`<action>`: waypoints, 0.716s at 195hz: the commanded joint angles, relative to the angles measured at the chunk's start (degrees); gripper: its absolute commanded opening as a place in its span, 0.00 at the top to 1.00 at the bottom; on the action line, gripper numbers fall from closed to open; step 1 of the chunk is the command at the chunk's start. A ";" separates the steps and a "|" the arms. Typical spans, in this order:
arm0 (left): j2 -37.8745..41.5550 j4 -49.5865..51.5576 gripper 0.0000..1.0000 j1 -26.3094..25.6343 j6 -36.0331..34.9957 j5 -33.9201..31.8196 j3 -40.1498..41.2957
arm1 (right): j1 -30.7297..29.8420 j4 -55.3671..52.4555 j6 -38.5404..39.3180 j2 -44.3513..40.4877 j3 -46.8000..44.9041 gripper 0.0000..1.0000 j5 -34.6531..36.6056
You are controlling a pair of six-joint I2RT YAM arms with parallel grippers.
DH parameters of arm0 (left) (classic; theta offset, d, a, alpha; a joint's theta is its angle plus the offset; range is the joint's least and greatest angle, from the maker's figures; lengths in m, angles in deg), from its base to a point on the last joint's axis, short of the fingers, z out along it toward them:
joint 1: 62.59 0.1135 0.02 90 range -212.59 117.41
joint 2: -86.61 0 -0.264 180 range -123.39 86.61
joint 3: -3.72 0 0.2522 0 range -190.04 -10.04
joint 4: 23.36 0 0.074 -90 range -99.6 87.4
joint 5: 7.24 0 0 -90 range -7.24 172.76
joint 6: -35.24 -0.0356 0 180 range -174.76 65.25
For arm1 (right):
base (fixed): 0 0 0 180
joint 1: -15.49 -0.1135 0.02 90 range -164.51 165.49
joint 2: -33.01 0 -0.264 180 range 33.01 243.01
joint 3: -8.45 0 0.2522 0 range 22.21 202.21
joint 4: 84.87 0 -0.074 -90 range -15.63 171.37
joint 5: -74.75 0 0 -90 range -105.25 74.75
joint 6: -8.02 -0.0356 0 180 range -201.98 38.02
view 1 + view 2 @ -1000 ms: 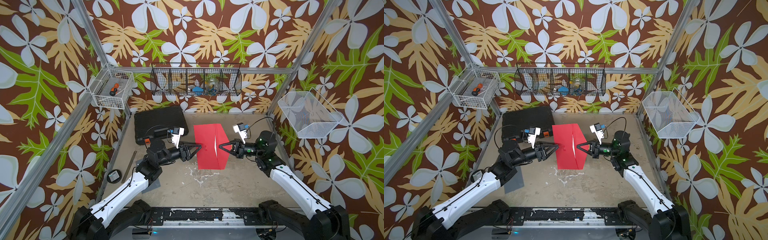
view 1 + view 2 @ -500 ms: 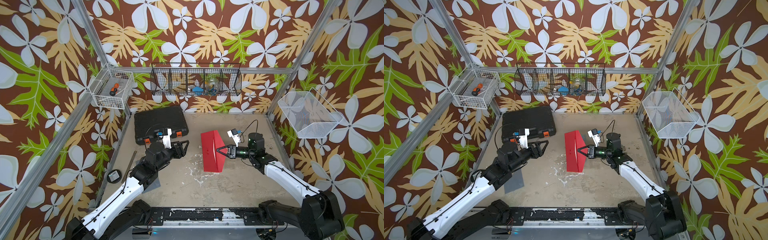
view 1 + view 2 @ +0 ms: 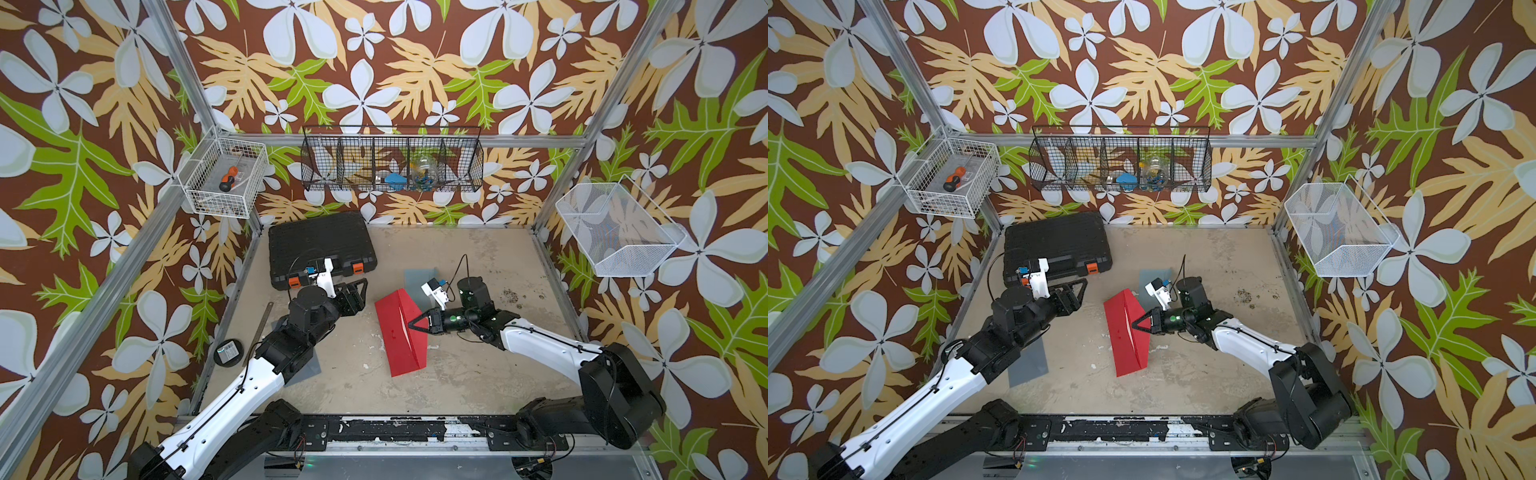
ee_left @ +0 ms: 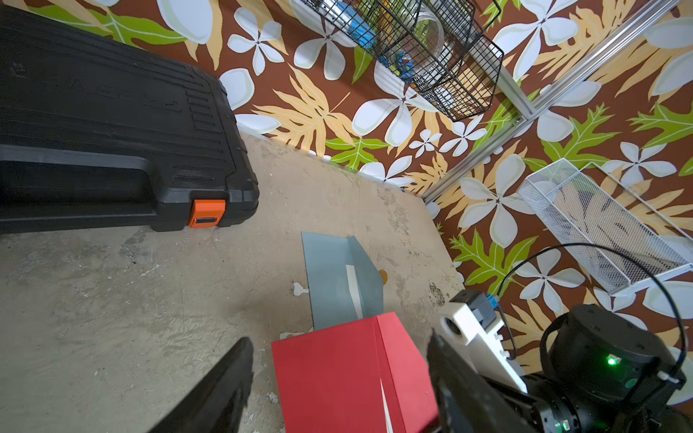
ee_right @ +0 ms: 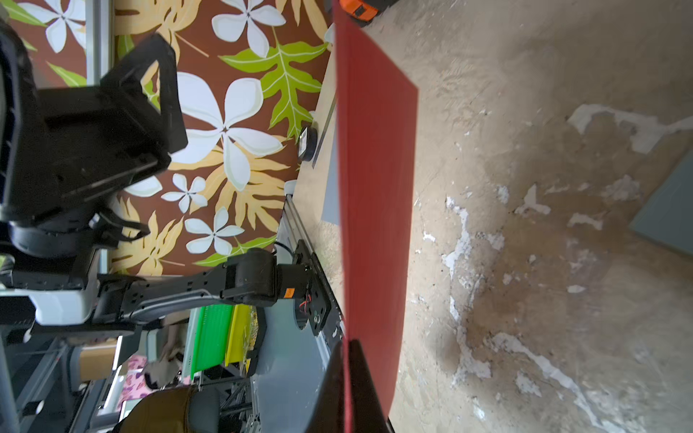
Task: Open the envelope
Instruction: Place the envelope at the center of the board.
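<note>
Red envelope (image 3: 401,332) near the middle of the tabletop (image 3: 478,374), lifted along one long side and tilted, all of it clear of the surface. Right gripper (image 3: 411,324) pinched tight on the envelope's flap edge, seen in both top views; from the right wrist view, the red sheet (image 5: 375,187) running edge-on between the closed tips. Left gripper (image 3: 360,293) spread wide and holding nothing, well clear of the envelope and apart from it; from the left wrist view, two dark fingers (image 4: 221,390) framing the red paper (image 4: 337,378) without touching. Grey envelope (image 4: 341,281) flat on the tabletop just behind the red one, flap raised. Black tool case (image 3: 320,247) with orange latches at the back left corner. Another grey sheet (image 3: 1027,361) partly under the left arm. Small round black object (image 3: 227,352) and a thin metal strip (image 3: 259,328) along the left edge of the tabletop.
</note>
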 commanded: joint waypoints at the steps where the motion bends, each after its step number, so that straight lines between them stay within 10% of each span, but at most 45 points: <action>1: 0.64 0.04 0.25 0.13 -0.25 -0.80 0.18 | 1.96 -6.77 5.94 -0.98 3.98 1.00 3.73; 56: 1.46 -2.37 0.24 0.13 -0.49 0.95 2.07 | 28.61 -22.85 14.85 -11.31 10.32 1.00 7.88; 140: 1.64 -4.04 0.23 0.13 -1.51 6.42 3.60 | 37.17 -28.75 20.36 0.88 13.95 1.00 7.46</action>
